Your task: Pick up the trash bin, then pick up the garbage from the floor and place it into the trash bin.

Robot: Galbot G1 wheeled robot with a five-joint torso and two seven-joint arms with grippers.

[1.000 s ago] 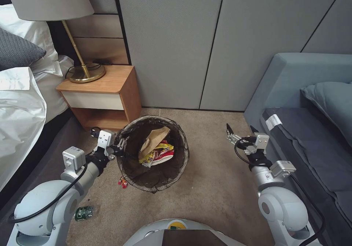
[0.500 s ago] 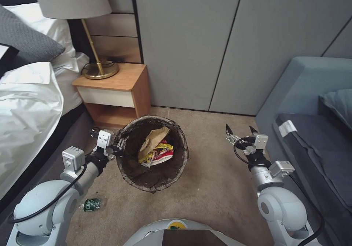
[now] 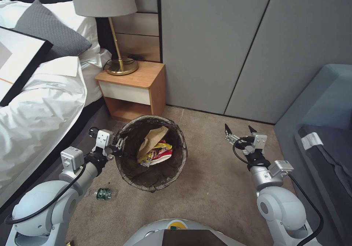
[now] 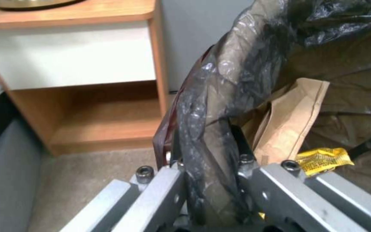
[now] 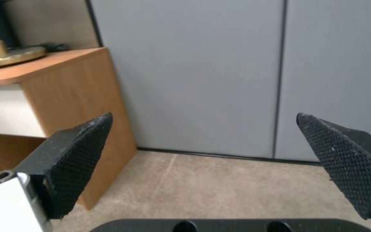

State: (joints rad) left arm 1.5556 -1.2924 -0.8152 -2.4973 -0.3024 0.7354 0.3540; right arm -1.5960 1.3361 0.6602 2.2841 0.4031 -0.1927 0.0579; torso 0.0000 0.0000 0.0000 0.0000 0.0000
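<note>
One bin (image 3: 152, 154) in play, carried just ahead of the base over the carpet (image 3: 212, 180), paper bag (image 3: 154, 139) and wrappers (image 3: 159, 154) already inside. Left gripper (image 3: 119, 147) is clamped on its lined rim so the bin travels with the robot. Right gripper (image 3: 238, 130) hangs spread and empty, free for pickups. Bottle (image 3: 103, 193) lies on the carpet by the left arm; nightstand (image 3: 134, 88) beyond.
</note>
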